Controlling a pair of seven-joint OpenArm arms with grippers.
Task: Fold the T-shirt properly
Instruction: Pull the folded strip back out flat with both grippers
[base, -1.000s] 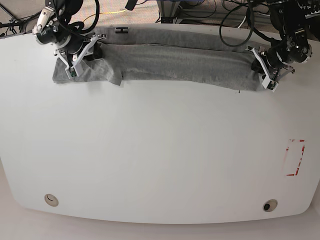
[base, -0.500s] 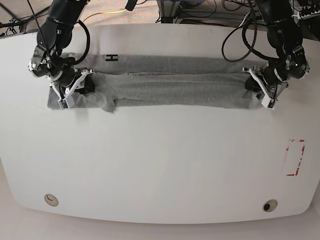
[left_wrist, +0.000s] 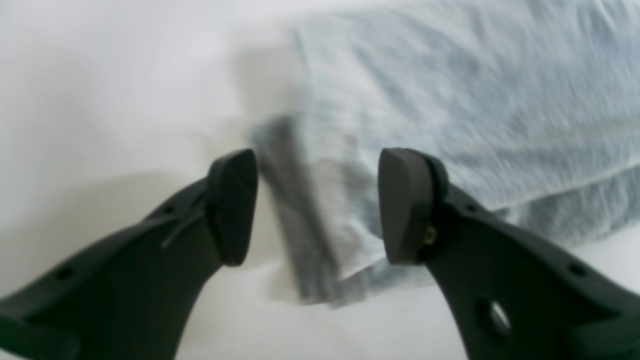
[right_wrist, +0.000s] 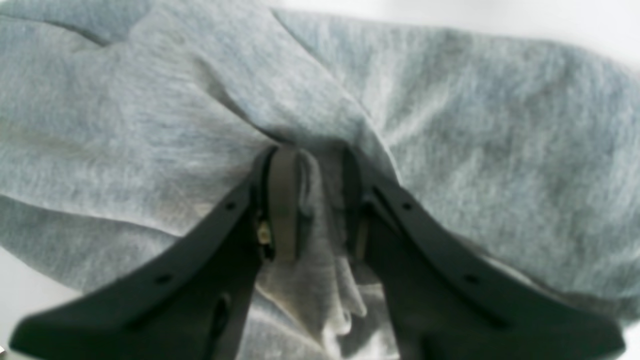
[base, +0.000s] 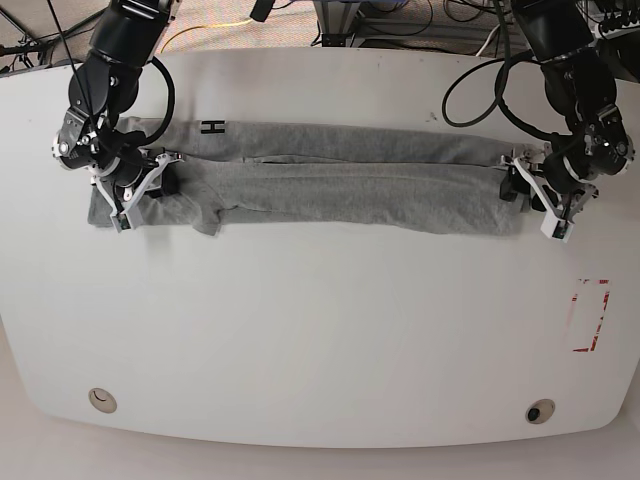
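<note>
A robotics lab: two black arms (base: 110, 60) stand at a white table (base: 320, 330), with loose cables (base: 470, 60) and metal framing (base: 350, 20) on the floor just behind the table.

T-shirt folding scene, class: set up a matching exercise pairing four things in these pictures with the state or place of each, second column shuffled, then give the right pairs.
Things:
1. left gripper
2. right gripper
3. T-shirt
4. red-and-white marking

States or places:
A. lies as a long band across the far part of the table
B. jaws apart, no cloth pinched
C. on the table near the base view's right edge
D. jaws closed on a bunch of grey cloth

Pairs: 1-B, 2-D, 3-A, 4-C
</note>
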